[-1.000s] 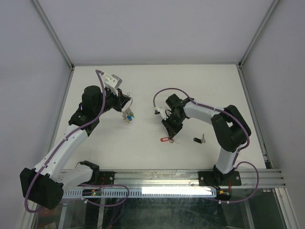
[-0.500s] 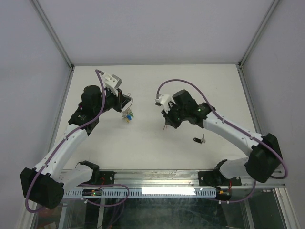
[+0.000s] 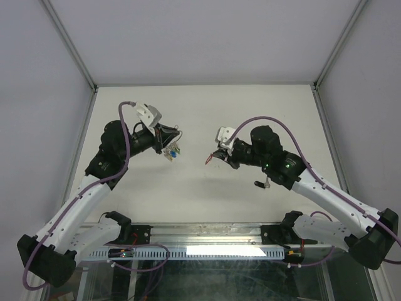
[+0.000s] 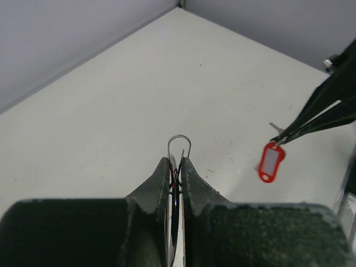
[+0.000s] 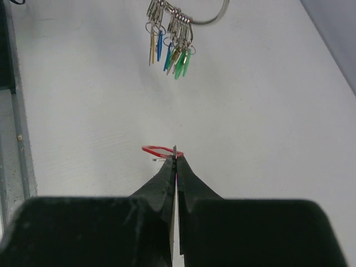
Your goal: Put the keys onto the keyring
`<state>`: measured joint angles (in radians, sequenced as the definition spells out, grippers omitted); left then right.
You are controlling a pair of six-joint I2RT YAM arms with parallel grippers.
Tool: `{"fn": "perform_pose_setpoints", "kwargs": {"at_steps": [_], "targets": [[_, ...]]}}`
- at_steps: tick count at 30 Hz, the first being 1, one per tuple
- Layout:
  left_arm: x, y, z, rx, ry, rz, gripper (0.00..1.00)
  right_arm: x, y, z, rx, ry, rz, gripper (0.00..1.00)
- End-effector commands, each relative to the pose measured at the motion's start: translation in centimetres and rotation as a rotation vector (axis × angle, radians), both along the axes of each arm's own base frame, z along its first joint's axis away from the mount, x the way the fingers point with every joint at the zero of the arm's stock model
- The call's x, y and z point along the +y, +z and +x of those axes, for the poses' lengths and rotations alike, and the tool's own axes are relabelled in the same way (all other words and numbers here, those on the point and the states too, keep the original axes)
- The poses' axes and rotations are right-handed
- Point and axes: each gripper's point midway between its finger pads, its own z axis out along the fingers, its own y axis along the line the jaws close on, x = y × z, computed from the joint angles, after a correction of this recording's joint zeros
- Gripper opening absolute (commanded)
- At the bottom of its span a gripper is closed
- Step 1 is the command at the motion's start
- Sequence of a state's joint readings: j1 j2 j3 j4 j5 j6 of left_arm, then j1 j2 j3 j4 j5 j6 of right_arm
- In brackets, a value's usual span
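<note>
While one small silver key with a black oval plastic tag (image 3: 262,183) lies flat on the white table (image 3: 250,113), nearest the arm bases and close under the right arm, the right gripper (image 5: 174,158) hangs above the surface. Its fingers are pressed together on a second small silver key with a red oval tag (image 4: 271,162), which dangles clear of the table. Farther off, the left gripper (image 4: 176,167) pinches the thin silver wire keyring (image 4: 179,146) edge-on between tightly closed fingers, holding it in the air. A bunch of small keys with blue, yellow and green tags (image 5: 172,39) hangs from the ring's lower side. Ring and red-tagged key are near each other but apart.

A second ago the red-tagged key lay on the table beside the black-tagged one, with the right gripper low over it. It is now lifted and nearer the ring, while the black-tagged key has not moved.

Two loose keys show, one ring, two grippers.
</note>
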<state>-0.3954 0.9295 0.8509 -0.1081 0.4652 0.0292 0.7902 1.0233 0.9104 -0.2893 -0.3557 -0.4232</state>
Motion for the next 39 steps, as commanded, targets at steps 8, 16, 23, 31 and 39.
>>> {"fn": "perform_pose_setpoints", "kwargs": {"at_steps": [8, 16, 23, 31, 39], "targets": [[-4.3, 9.7, -5.8, -0.301, -0.128, -0.103, 0.00, 1.8, 12.5, -1.9, -0.358, 0.155, 0.315, 0.00], [-5.2, 13.1, -7.1, -0.346, -0.166, -0.150, 0.00, 1.9, 16.5, -2.5, -0.636, 0.179, 0.378, 0.00], [-5.2, 14.7, -6.5, -0.350, -0.097, -0.126, 0.00, 2.1, 18.5, -3.5, -0.740, 0.252, 0.377, 0.00], [-5.2, 15.5, -6.0, -0.320, 0.021, -0.082, 0.00, 2.0, 21.1, -4.5, -0.815, 0.280, 0.436, 0.00], [-5.7, 15.9, -6.6, -0.324, 0.026, -0.082, 0.00, 2.2, 22.6, -4.1, -0.884, 0.263, 0.458, 0.00]]}}
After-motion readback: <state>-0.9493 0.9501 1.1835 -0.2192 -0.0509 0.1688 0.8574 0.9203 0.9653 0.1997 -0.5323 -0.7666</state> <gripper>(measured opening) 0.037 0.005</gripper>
